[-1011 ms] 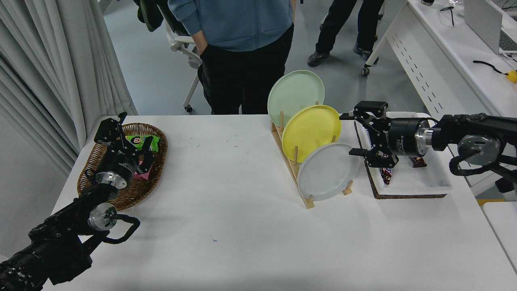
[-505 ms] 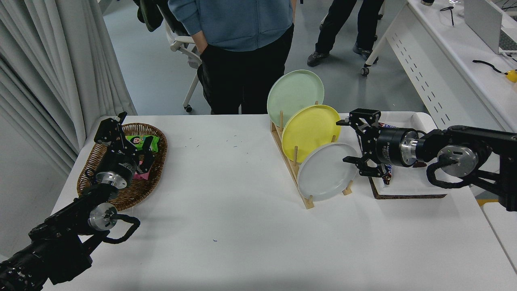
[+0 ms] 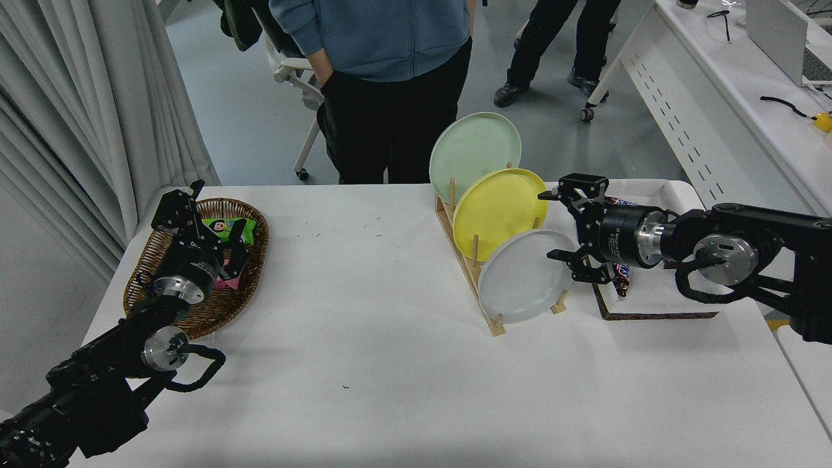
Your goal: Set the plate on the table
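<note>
Two black arms reach over the white desk (image 3: 390,338). At the lower left the left arm lies parked, its left pincer (image 3: 214,224) spread open above a brown wicker basket (image 3: 250,286) holding bright snack packets (image 3: 221,225); nothing is between its fingers. Behind the desk's far edge stands a person (image 3: 383,78) in a blue top and black trousers, with a second person's legs (image 3: 565,45) further right. Right of the desk's middle a wooden rack (image 3: 465,260) holds three plates on edge, tilted back: a pale green plate (image 3: 473,153) farthest away, a yellow plate (image 3: 497,208) in the middle, and the plate (image 3: 520,279), pale grey, in the nearest slot. The right pincer (image 3: 559,224) comes in from the right edge and stands wide open; its upper finger is beside the yellow plate's right rim and its lower finger at the grey plate's upper right rim, gripping nothing. Whether that finger touches the rim cannot be told. Behind the pincer a white tray (image 3: 676,296) carries wrapped candy bars (image 3: 621,276). At the far right stands a white side bench (image 3: 728,84).
</note>
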Tool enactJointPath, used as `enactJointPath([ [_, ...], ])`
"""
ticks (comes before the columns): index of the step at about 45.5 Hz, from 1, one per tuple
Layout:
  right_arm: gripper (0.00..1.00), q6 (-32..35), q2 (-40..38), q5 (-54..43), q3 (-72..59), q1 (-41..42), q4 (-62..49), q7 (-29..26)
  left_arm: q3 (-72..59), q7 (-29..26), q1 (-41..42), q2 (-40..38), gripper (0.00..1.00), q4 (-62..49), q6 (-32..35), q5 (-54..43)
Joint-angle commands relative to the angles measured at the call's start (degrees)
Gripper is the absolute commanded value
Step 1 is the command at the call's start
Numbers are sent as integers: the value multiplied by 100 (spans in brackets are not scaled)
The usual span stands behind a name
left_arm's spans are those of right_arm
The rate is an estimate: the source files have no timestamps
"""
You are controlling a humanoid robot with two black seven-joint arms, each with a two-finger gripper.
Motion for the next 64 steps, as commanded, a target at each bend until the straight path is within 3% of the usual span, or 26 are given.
enactJointPath([
  [1, 99, -174, 237, 43, 122, -54, -210, -4, 0, 0, -8, 0, 100, 0, 0, 2],
  [7, 99, -157, 237, 69, 122, -89, -210, -108, 0, 0, 1, 0, 100, 0, 0, 2],
  [16, 91, -262, 246, 253, 131, -62, -210, -1075, 0, 0, 1, 0, 100, 0, 0, 2],
  [21, 87, -262, 246, 394, 131, -54, -202, -1111, 0, 0, 1, 0, 100, 0, 0, 2],
  [44, 85, -455, 228, 298, 386, -62, -246, -1102, 0, 0, 1, 0, 100, 0, 0, 2],
  [49, 72, -464, 228, 289, 386, -54, -254, -1111, 0, 0, 1, -9, 100, 0, 0, 2],
  [53, 71, -455, 228, 280, 386, -54, -254, -1111, 0, 0, 1, 0, 100, 0, 0, 2],
  [58, 58, -455, 228, 289, 395, -45, -254, -1111, 9, 0, 1, 0, 100, 0, 0, -6],
  [64, 53, -447, 228, 280, 482, -45, -254, -1137, 0, 0, -8, 0, 100, 0, 0, 2],
])
